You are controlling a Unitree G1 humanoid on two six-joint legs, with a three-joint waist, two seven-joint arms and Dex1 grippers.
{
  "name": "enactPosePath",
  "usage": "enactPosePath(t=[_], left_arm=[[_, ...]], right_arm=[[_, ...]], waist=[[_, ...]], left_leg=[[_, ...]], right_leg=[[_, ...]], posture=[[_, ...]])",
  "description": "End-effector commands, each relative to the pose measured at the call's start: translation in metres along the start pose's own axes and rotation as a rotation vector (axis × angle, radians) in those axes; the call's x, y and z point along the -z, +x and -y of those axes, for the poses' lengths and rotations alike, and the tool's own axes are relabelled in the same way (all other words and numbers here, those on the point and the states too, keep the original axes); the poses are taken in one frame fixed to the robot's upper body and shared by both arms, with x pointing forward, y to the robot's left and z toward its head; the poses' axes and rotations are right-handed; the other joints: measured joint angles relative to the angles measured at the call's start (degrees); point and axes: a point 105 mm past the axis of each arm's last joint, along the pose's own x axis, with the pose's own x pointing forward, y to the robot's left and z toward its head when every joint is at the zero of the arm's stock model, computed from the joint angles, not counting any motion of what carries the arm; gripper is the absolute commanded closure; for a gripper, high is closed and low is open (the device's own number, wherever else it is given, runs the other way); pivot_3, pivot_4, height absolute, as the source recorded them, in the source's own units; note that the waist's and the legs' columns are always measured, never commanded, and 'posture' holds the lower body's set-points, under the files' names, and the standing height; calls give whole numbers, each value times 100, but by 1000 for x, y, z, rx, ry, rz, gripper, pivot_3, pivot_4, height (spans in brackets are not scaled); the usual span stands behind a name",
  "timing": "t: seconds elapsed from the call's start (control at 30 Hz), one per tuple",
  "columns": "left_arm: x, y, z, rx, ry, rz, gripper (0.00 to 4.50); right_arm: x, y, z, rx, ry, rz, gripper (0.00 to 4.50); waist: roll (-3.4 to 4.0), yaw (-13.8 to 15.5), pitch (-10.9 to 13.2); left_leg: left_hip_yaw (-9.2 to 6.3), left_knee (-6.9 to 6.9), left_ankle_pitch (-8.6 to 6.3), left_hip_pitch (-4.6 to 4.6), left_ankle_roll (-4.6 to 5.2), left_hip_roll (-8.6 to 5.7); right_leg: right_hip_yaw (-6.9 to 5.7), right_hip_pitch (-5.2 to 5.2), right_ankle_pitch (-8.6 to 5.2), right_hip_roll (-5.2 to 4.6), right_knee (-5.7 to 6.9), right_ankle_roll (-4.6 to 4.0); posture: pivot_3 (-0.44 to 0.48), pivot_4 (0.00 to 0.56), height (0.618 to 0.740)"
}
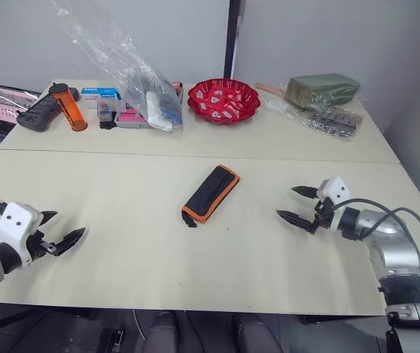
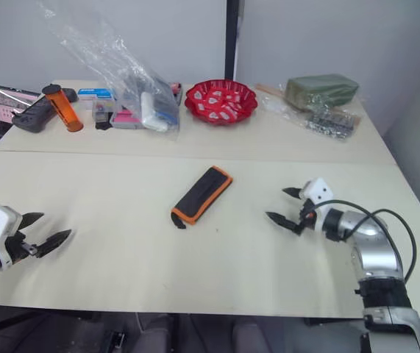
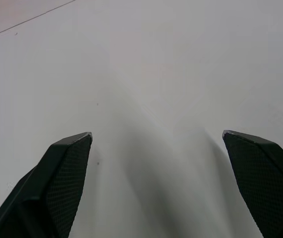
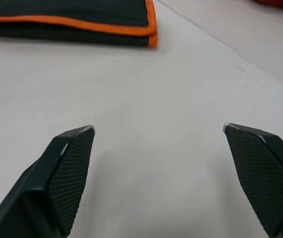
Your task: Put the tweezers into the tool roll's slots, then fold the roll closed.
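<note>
Trouble could arise only if the tool roll (image 1: 210,193), seen folded shut in the middle of the table (image 1: 121,243), were nudged by a careless reach and sprang open. No tweezers can be seen outside it. The right gripper (image 1: 296,204) is held low to the right of the roll, the left gripper (image 1: 61,230) well to its left, both spread wide and empty.

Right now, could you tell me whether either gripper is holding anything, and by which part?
Nothing is held. The left gripper and right gripper are both open and empty over the table; the tool roll lies folded between them, untouched.
</note>
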Motion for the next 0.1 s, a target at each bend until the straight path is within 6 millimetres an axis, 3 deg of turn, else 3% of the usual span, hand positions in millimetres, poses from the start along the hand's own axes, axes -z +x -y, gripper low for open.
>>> enactPosePath(t=[0.03, 0.1], left_arm=[[-6, -6, -2, -33, 20, 47, 16], [-6, -6, -2, -50, 14, 68, 16]], right_arm=[[-10, -13, 14, 74, -15, 53, 0], [-9, -16, 19, 116, 17, 71, 0]], waist=[[0, -10, 0], [0, -13, 0]], left_leg=[[1, 1, 0, 0, 0, 0], [3, 4, 0, 0, 0, 0]], right_leg=[[0, 0, 0, 0, 0, 0], [1, 1, 2, 0, 0, 0]], posture=[[0, 150, 729], [0, 150, 729]])
